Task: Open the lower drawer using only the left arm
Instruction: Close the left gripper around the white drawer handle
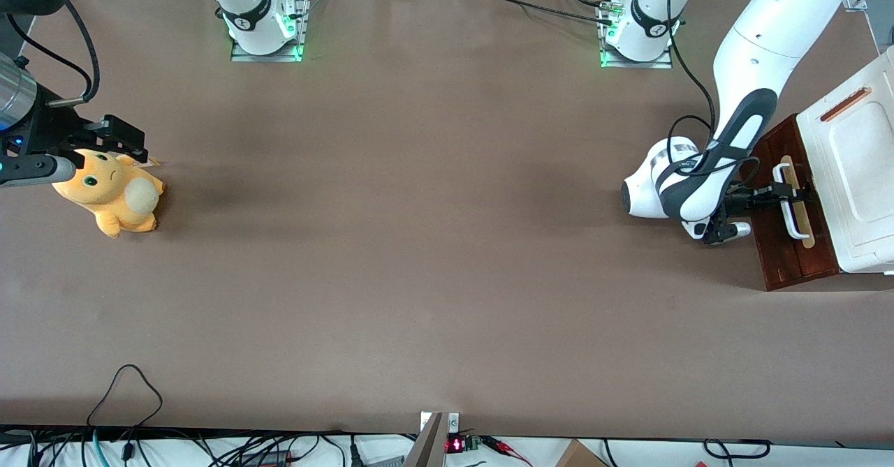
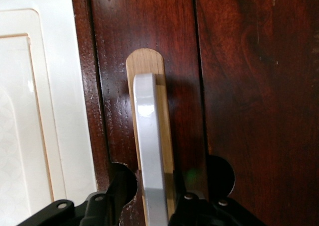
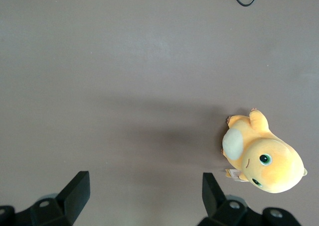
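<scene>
Tool (image 1: 796, 193) straddles the lower drawer (image 1: 793, 243) handle (image 2: 149, 156) (fingers either side).

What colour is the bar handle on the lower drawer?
White, on a pale wood strip. The handle shows best in the left wrist view, with the gripper at it.

Front view: high overhead, looks down on whole table (image 1: 419, 243). Left wrist view: very close, faces drawer (image 2: 239, 86) and handle (image 2: 149, 151), shared with front view. Right wrist view: looks down on plush toy (image 3: 264, 161), also shared.
</scene>
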### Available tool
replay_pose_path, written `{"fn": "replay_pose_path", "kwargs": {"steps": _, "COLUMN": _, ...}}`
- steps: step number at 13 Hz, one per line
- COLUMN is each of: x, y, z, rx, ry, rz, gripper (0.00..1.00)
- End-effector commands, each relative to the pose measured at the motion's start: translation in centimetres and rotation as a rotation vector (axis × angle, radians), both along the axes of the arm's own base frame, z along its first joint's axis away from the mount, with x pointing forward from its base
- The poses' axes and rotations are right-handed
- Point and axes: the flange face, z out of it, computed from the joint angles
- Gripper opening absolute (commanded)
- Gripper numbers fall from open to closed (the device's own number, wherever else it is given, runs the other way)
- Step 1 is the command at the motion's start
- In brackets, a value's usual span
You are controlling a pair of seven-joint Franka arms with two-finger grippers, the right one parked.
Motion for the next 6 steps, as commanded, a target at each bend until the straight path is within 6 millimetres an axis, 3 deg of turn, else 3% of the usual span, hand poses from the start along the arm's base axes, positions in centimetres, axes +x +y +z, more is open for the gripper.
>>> {"fn": "replay_pose_path", "kwargs": {"steps": 1, "x": 0.05, "y": 0.04, "z": -0.04, "rx": 0.013, "ry": -0.006, "rz": -0.021, "gripper": 0.41}}
{"fn": "replay_pose_path", "kwargs": {"steps": 6, "x": 0.10, "y": -0.07, "z": -0.35, "rx": 0.012, "ry": 0.000, "rz": -0.028, "gripper": 0.34}}
